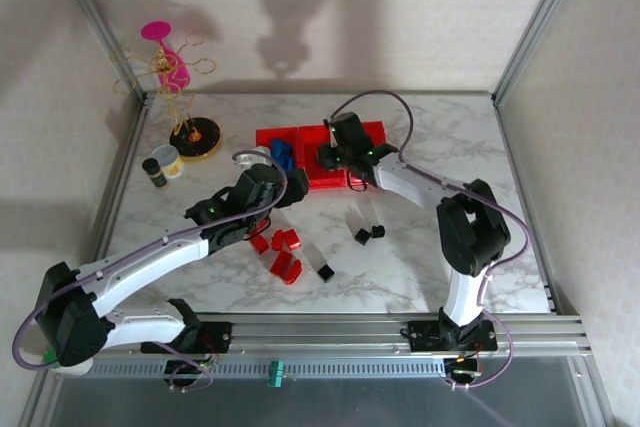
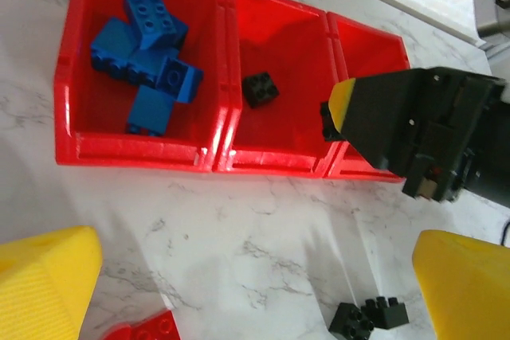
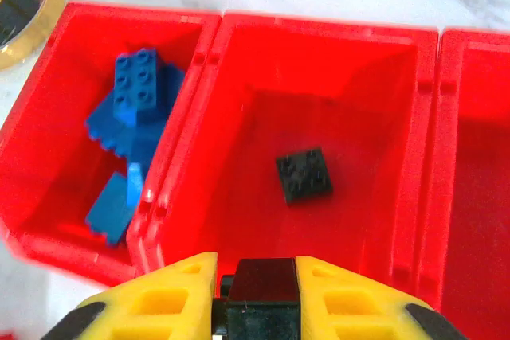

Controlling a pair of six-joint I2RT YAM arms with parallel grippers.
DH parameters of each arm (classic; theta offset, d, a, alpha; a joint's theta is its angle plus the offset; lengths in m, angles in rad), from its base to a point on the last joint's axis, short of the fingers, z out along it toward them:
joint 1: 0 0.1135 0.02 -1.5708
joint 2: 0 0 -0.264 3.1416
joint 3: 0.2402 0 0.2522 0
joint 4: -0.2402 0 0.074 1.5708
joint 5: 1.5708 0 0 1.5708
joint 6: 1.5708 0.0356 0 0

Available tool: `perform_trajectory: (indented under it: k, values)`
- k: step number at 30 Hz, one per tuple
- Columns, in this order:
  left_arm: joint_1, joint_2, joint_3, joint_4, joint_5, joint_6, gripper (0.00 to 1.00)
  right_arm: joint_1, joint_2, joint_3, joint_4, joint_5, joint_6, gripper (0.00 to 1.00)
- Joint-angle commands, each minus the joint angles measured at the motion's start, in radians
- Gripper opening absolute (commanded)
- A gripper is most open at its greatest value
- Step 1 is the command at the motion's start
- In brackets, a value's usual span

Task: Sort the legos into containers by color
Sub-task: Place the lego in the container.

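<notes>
The right gripper (image 3: 256, 312) is clenched on a small black plastic brick (image 3: 260, 280) above the near edge of the middle red translucent plastic bin (image 3: 319, 28). That bin holds another black brick (image 3: 304, 175), so it is evidently the black compartment. The left gripper (image 2: 255, 292) stands released and empty over the marble table (image 2: 239, 220).

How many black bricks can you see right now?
5. One black brick in the middle bin; one held by the right gripper over the bins; a pair on the table; one alone nearer the arms. More may be hidden under the arms.
</notes>
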State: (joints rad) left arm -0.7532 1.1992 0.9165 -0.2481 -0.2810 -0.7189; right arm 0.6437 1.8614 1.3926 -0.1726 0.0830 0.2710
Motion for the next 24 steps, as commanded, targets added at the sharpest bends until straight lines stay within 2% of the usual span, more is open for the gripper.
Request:
perform_trajectory:
  k: [1,6,11,17,24]
  values:
    - [0.031,-0.015,0.037,-0.026,0.015,0.04,1.0,-0.006,0.079,0.083,0.047,0.071,-0.026,0.24]
    - [0.061,-0.009,0.039,-0.027,0.027,0.053,1.0,-0.009,0.2,0.204,0.052,0.113,-0.034,0.25]
    - [0.072,-0.019,0.035,-0.033,0.037,0.054,1.0,-0.012,0.249,0.254,0.035,0.129,-0.034,0.33]
    - [0.074,-0.023,0.025,-0.03,0.043,0.046,1.0,-0.012,0.196,0.213,0.044,0.135,-0.037,0.44]
    - [0.074,-0.035,0.023,-0.026,0.052,0.028,0.99,-0.01,0.07,0.112,0.057,0.09,-0.037,0.48]
